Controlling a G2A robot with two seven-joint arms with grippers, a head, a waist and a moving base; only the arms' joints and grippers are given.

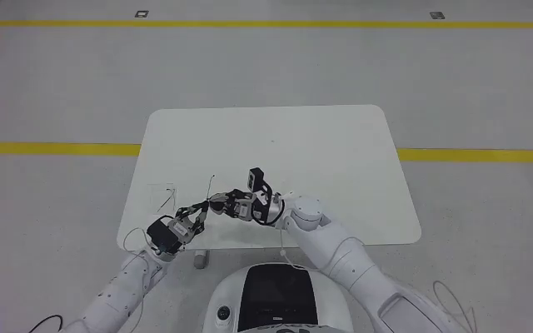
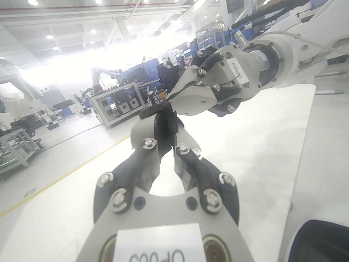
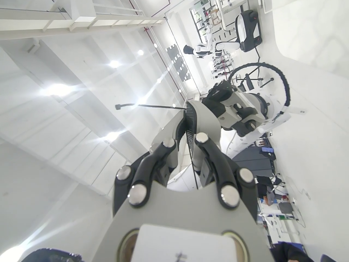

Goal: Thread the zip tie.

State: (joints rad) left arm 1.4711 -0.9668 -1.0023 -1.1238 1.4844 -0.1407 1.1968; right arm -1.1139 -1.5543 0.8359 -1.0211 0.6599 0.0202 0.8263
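Above the counter [image 1: 333,150], near its robot-side edge and left corner, the right gripper [image 3: 187,112] has its fingers pinched on the black zip tie [image 3: 152,106], whose head juts free beyond them. The left gripper [image 2: 159,114] meets it tip to tip, fingers closed together; I cannot tell whether they hold the tie.

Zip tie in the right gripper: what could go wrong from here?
1. The zip tie sticks out long and unsupported past the right gripper, so it may flex and miss when threading.
2. The left gripper sits tip to tip with the right one. A small push could make them collide or drag the zip tie loose.
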